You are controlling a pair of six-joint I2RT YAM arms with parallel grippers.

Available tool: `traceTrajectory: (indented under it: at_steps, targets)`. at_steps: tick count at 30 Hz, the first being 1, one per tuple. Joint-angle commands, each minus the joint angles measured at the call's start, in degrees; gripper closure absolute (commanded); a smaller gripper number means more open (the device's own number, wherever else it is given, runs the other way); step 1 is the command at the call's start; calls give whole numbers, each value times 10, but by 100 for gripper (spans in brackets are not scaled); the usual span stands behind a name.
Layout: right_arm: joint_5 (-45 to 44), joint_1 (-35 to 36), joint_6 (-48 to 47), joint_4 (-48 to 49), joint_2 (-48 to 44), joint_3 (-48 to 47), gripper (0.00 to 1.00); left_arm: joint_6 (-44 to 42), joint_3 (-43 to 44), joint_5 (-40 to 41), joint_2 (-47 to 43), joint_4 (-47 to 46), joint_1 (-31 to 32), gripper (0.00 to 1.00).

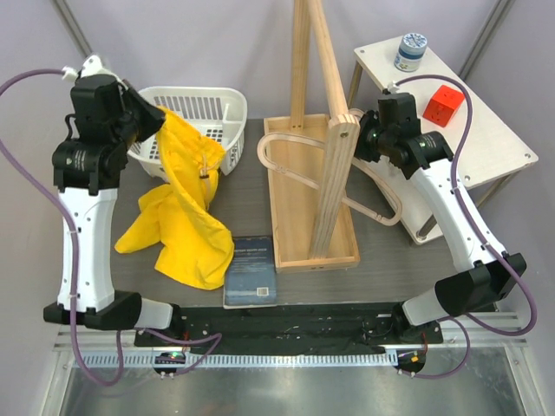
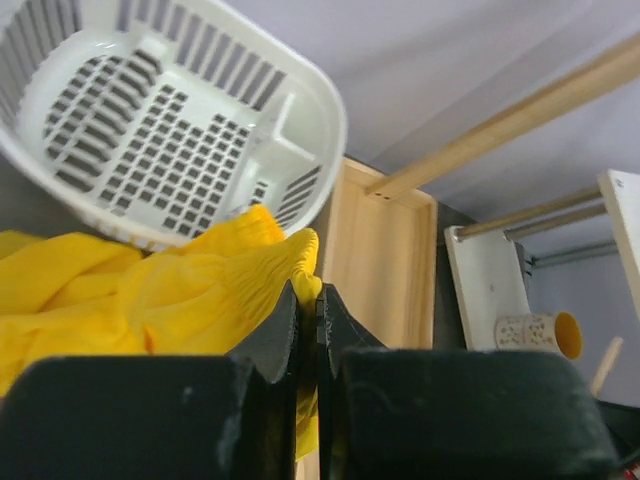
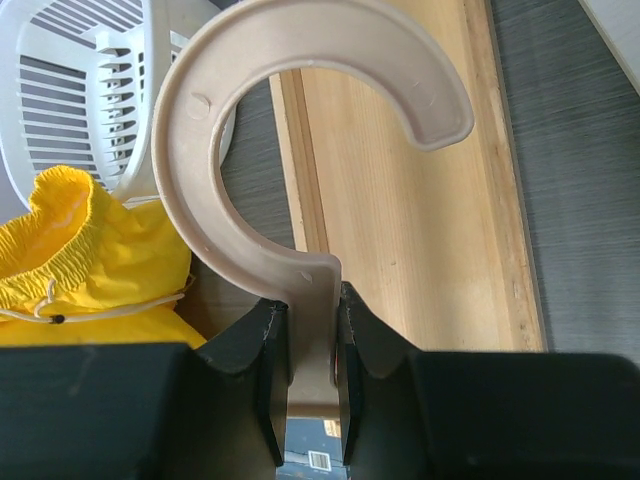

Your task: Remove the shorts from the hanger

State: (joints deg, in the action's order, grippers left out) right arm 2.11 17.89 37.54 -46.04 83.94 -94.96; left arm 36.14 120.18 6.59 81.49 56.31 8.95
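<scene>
The yellow shorts (image 1: 184, 227) hang from my left gripper (image 1: 154, 118) in front of the white basket, and their lower part lies crumpled on the dark table. In the left wrist view the gripper (image 2: 308, 292) is shut on a fold of the shorts (image 2: 150, 290). The light-wood hanger (image 1: 293, 170) lies tilted across the rack's tray, its loop bare and to the right of the shorts. My right gripper (image 1: 364, 140) holds its top. In the right wrist view the gripper (image 3: 314, 300) is shut on the stem of the hanger (image 3: 195, 150), whose hook curves upward; the shorts (image 3: 90, 265) show at lower left.
A white slotted basket (image 1: 212, 108) stands at back left. The thick wooden rack (image 1: 334, 165) rises from its tray (image 1: 290, 247) at centre. A blue book (image 1: 251, 270) lies near the front. A white side table (image 1: 486, 143) at right holds a red cube (image 1: 442, 106) and a jar (image 1: 410, 52).
</scene>
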Motion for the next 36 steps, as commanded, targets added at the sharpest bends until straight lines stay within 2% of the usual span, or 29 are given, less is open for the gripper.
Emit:
traceTrajectory:
  at_steps: [1, 6, 7, 13, 17, 19, 20, 21, 22, 23, 26, 27, 31, 36]
  targets:
    - [18, 0, -8, 8, -18, -8, 99, 72, -77, 96, -82, 16, -59, 100]
    - [24, 0, -8, 8, -21, 5, 99, 112, -198, 170, -149, 61, -87, 100]
    - [25, 1, -7, 8, -22, 6, 99, 134, -250, 181, -164, 76, -96, 100]
    - [41, 1, -5, 7, -26, 16, 99, 243, -439, 142, -187, 89, -157, 100]
    - [46, 1, -9, 6, -29, 17, 99, 254, -471, 110, -178, 57, -169, 96]
    - [52, 1, -12, 5, -30, 19, 99, 243, -461, 118, -159, 47, -169, 87]
    - [54, 1, -12, 5, -30, 24, 99, 237, -456, 123, -152, 46, -169, 76]
    - [56, 0, -12, 5, -31, 26, 99, 235, -450, 121, -142, 42, -170, 41]
    - [59, 0, -11, 6, -30, 28, 99, 230, -440, 116, -136, 42, -170, 24]
    - [63, 1, -11, 8, -30, 33, 99, 229, -437, 109, -131, 42, -169, 0]
    - [63, 0, -15, 13, -33, 38, 99, 247, -435, 54, -106, 66, -169, 0]
    - [64, 0, -16, 14, -31, 38, 99, 280, -436, 40, -94, 88, -170, 0]
    - [62, 1, -23, 16, -28, 37, 99, 313, -438, -20, -4, 240, -167, 0]
    - [62, 0, -24, 17, -28, 48, 99, 312, -466, -33, 30, 269, -124, 0]
